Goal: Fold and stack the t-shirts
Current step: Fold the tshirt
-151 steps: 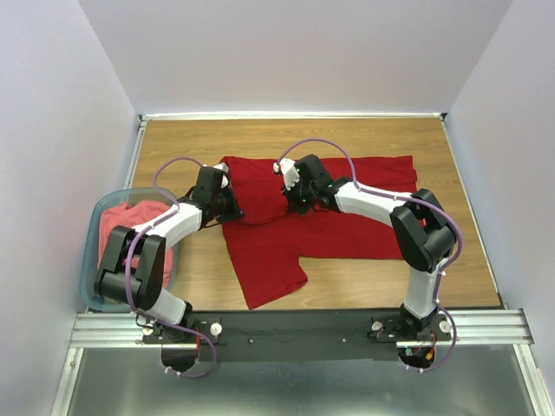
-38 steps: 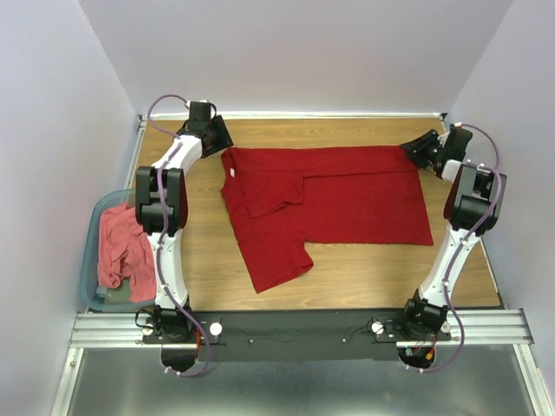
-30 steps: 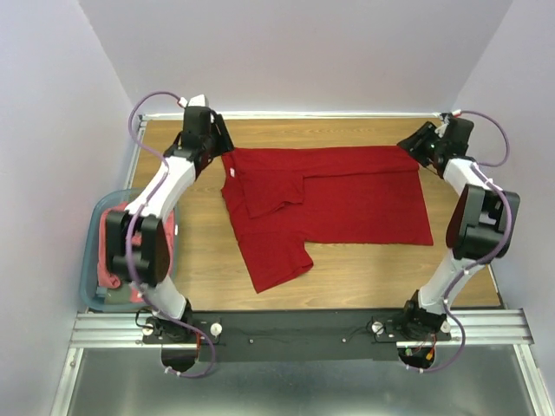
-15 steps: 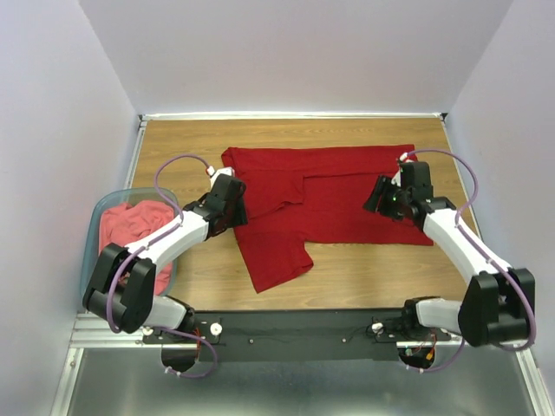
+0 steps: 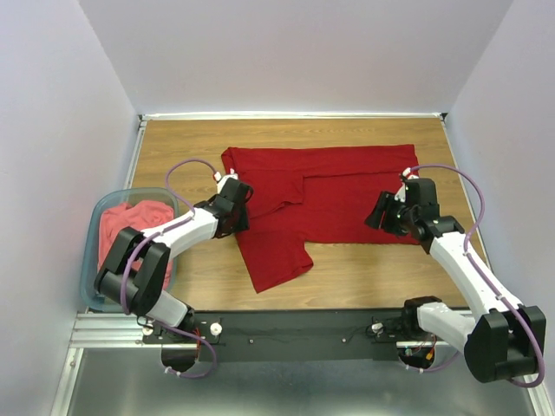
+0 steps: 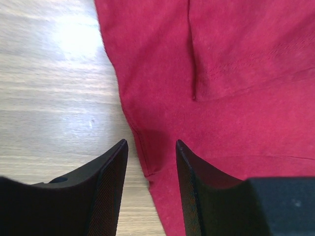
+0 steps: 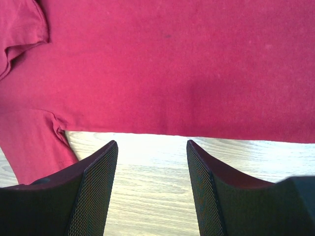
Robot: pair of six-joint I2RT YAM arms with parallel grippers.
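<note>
At the left edge of your overhead view, the blue-grey tub holds the coral-pink t-shirt, bunched up inside it. To its right, the left gripper sits over the left side of the crimson t-shirt. That shirt lies spread flat across the middle of the wooden table — one sleeve is folded in over the body, and the lower sleeve reaches toward the bottom of the frame.

In your left wrist view the jaws stand apart with nothing clamped. They straddle the shirt's left edge, where red cloth meets bare wood.

Further right in the overhead view, the right gripper hangs over the shirt's lower hem. Your right wrist view shows its jaws apart too, holding nothing. The straight hem runs across just above the fingertips, with bare wood between them. You can't tell from any view whether the left gripper touches the cloth.
</note>
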